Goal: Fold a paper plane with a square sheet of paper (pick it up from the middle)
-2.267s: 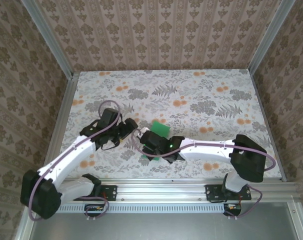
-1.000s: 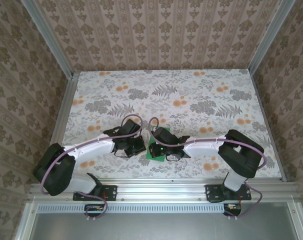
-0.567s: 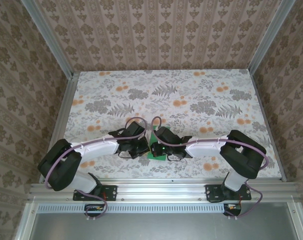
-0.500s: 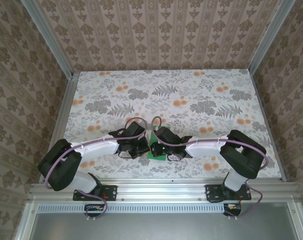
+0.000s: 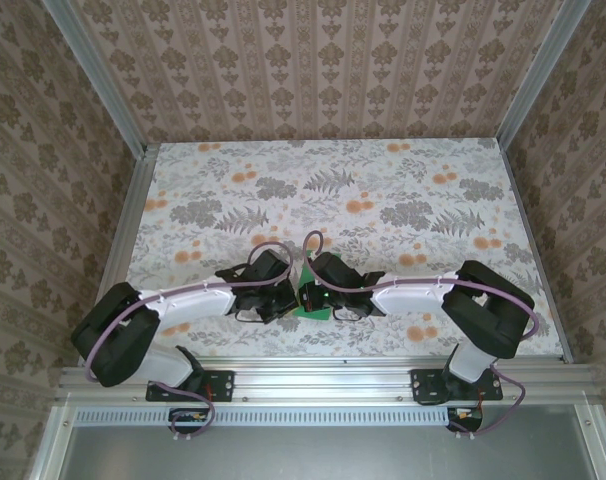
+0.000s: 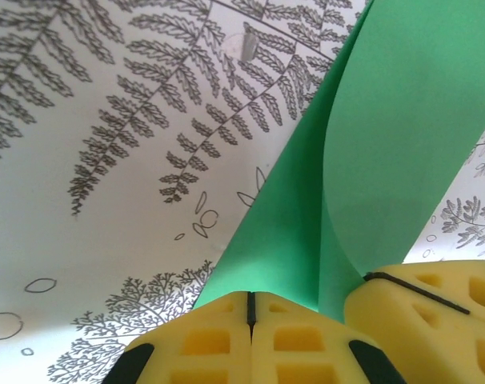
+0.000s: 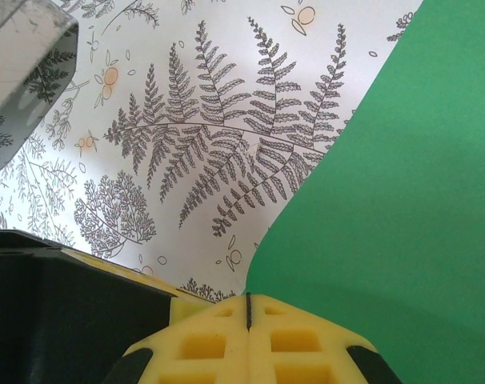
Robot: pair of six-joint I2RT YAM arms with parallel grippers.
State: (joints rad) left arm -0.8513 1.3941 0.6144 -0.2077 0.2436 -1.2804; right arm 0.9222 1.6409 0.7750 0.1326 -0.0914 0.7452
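Folding looks barely begun: the square sheet of paper (image 6: 386,120) bends in 1 loose curl, no dart shape yet; left pincer (image 6: 250,302) and right pincer (image 7: 248,304) sit clenched at its edge

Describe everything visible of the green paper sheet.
The square sheet of paper is thin, plain bright green, unprinted. It bows in a loose curl over the floral table, near the front edge, its edges running into the shut yellow-padded left pincer and right pincer.
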